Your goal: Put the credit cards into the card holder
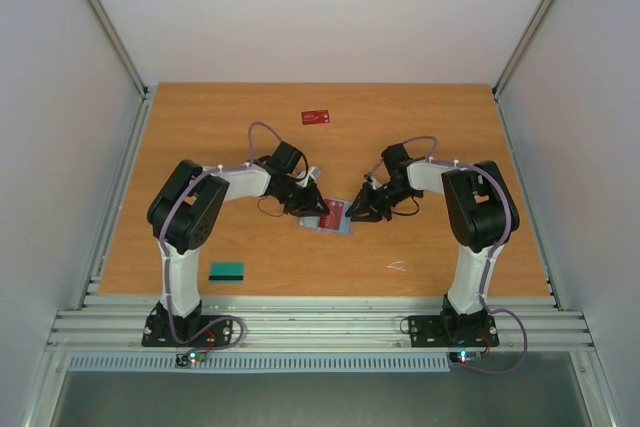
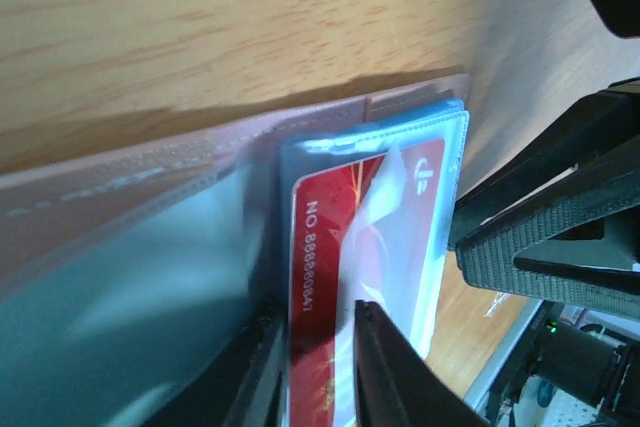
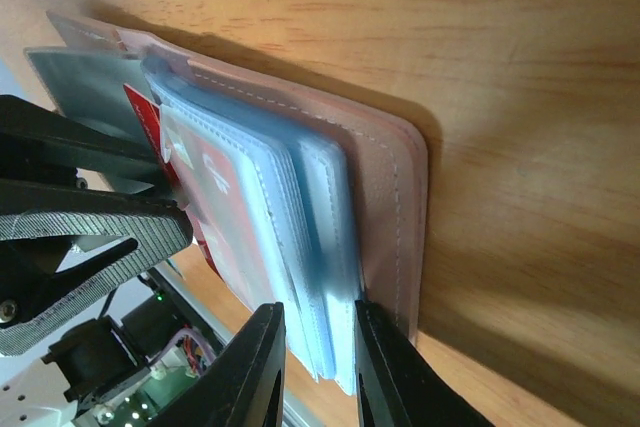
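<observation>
About centre of the table (image 1: 450,127), between both arms: card holder (image 3: 388,172), opened, tan-pink cover against the wood, stack of clear bluish sleeves (image 3: 300,197) fanned on top. Clamped at one edge by the right gripper (image 3: 318,309), one finger on either side of sleeve stack and cover, closed in tight on them.

Tucked in one clear sleeve: red card (image 2: 322,237), pale print, number along one long edge, face toward the left wrist camera. One end inside the pocket, other end cut off by the frame. Straddled by the left gripper (image 2: 315,315), fingers only slightly parted, card face showing in the gap. No firm pinch visible; contact with card or sleeve hard to tell.

Both sets of fingers close together over the holder, tips facing, not touching.

Toward the far edge of the table, well apart from the holder: second red card (image 1: 316,116), flat, alone. Near the left arm's base: teal card (image 1: 227,270), flat on the wood, also well apart from the holder. On the right arm's side, nearer edge: tiny white scrap (image 1: 397,266).
</observation>
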{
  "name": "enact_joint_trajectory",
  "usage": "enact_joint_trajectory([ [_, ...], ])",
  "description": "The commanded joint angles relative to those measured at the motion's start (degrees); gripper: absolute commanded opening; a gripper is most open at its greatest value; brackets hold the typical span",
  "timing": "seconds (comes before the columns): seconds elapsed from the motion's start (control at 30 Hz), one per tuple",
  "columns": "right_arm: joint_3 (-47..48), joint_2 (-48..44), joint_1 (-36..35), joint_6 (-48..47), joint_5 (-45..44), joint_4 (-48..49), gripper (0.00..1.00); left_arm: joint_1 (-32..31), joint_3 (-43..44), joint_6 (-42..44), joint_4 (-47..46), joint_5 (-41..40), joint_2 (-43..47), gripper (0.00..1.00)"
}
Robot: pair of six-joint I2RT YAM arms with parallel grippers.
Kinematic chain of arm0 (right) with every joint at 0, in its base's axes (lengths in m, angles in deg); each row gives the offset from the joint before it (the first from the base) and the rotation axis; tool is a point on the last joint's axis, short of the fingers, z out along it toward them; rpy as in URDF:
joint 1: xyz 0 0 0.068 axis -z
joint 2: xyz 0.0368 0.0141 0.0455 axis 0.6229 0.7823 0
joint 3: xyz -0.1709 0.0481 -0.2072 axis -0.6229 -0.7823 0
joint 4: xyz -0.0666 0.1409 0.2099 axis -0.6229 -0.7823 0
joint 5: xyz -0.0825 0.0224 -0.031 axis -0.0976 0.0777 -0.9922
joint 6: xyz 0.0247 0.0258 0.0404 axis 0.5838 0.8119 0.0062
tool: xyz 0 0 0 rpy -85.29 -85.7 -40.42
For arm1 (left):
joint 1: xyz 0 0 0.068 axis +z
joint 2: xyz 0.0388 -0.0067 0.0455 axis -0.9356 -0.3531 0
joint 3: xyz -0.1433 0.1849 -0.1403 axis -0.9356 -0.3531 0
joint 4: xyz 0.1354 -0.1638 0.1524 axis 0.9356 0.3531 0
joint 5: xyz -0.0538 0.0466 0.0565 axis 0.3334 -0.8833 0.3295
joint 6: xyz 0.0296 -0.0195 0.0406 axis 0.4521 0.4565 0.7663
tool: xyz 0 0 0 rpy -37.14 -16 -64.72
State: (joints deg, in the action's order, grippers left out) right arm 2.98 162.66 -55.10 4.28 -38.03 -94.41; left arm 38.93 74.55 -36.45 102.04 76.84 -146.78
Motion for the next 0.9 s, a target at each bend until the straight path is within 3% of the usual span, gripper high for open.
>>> enact_joint_trajectory([
  [0.0, -0.68, -2.28, -0.12, 0.61, -0.80, -0.02, 0.22, -0.63, 1.78, 2.82, 8.24, -6.37, 1.31, 0.24],
  [0.3, -1.15, -3.60, -0.12, 0.59, -0.72, 0.06, 0.22, -1.45, 5.10, 6.13, 15.60, -10.61, 2.83, 0.43],
  [0.87, -1.86, -2.81, -0.66, 1.76, 0.89, 2.09, 0.22, -8.20, 15.27, 8.12, 24.22, -15.37, -4.25, 0.40],
])
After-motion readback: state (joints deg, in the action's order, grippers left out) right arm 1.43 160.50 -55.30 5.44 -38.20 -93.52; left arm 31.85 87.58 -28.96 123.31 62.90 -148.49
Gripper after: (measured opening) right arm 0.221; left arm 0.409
